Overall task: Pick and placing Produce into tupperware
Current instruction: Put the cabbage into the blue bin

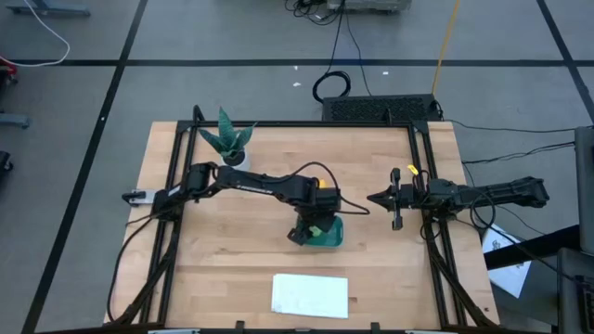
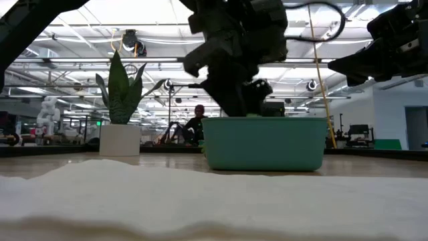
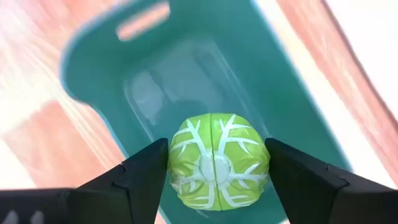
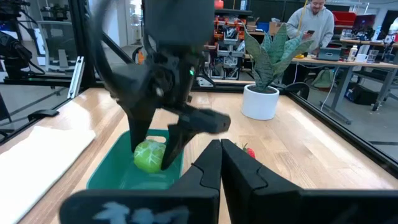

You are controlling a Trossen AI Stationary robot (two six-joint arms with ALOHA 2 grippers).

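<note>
A light green round produce piece with white veins [image 3: 219,149] sits between the fingers of my left gripper [image 3: 217,163], which is shut on it over the teal tupperware [image 3: 205,68]. The high view puts that gripper [image 1: 316,228] at the tupperware [image 1: 332,237] near the table's middle. A small dark red produce piece [image 4: 249,151] lies on the wood beside the tupperware. At the table's right side my right gripper [image 1: 373,198] hangs shut and holds nothing. The yellow piece is out of view. My left gripper pinches the green round piece by two opposite sides [image 3: 176,167], one finger [image 3: 146,177] on each. The fingers come steeply from above, pointing down into the tupperware [image 4: 124,171]. Whether the piece [image 4: 149,155] rests on the tupperware's floor or hangs clear of it, I cannot tell.
A spiky green plant in a white pot [image 1: 228,141] stands at the far left of the table. A flat white sheet [image 1: 309,295] lies by the near edge. A black frame [image 1: 418,148] borders the wooden top. People [image 4: 314,25] are in the room beyond.
</note>
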